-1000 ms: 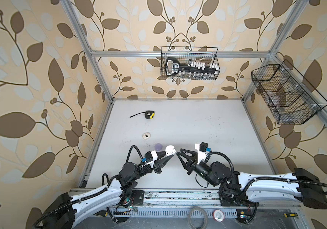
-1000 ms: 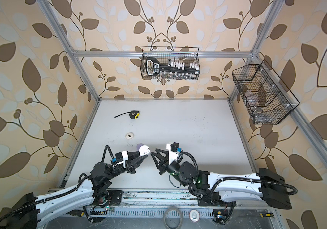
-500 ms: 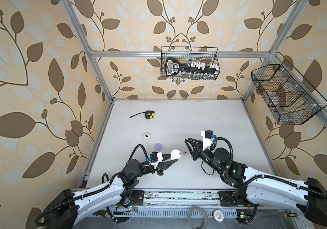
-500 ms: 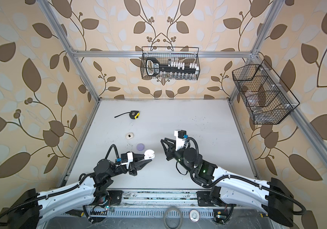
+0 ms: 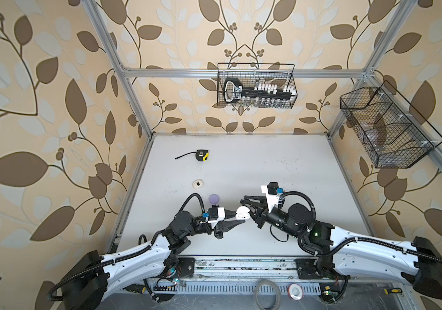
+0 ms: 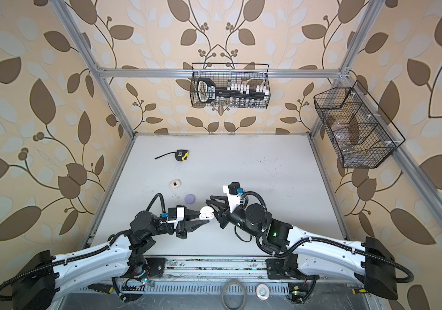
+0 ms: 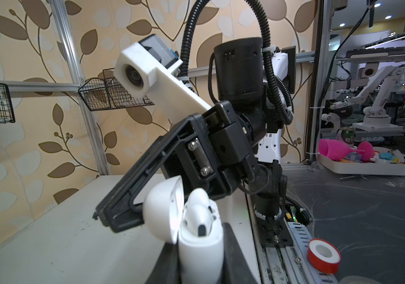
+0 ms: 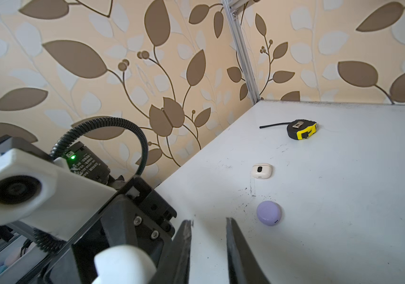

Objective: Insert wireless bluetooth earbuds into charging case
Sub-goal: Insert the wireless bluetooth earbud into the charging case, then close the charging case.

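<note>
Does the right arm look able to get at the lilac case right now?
Probably yes: the lilac case lies on bare table ahead of the empty right hand, and the left hand holding the white case sits aside.

White arm shells (image 5: 134,257), black joints (image 5: 183,221), ribbed cables (image 5: 197,197); seemingly a green light (image 5: 316,234)

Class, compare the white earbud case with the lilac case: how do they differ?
The white case is held in the left gripper; the lilac case lies on the table. The white case's lid is open, the lilac case's shut. Both are small and rounded.
</note>
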`<state>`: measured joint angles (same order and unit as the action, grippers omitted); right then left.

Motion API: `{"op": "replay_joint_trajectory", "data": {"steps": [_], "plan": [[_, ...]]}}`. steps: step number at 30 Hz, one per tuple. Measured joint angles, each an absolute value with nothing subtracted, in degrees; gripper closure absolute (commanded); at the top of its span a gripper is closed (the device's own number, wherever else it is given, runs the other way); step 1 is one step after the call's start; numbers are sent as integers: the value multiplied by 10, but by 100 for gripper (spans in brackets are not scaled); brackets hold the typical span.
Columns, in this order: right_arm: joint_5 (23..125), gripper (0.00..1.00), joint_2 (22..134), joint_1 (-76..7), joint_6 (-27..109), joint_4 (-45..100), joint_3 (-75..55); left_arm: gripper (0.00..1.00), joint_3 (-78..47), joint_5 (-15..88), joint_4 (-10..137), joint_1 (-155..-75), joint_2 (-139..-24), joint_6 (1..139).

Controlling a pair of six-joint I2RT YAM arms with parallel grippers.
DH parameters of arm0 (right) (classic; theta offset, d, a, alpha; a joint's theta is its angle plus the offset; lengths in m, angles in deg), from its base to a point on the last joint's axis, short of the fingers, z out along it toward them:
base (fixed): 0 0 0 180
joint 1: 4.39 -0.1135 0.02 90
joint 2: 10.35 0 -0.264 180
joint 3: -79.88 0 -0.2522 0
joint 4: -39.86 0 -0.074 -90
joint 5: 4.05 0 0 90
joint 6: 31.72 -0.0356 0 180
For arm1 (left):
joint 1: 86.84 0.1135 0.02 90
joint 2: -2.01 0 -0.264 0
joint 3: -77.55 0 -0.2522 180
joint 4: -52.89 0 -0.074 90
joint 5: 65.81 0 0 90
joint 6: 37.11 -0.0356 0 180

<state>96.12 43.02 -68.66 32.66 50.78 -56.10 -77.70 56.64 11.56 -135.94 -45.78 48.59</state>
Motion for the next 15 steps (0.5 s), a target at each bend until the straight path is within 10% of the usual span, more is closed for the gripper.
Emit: {"op": "replay_joint_trajectory", "data": {"steps": [15], "plan": [[893,74,388,-702,339,547,-578,100,-775,539,146,-1359,-481,486]]}}
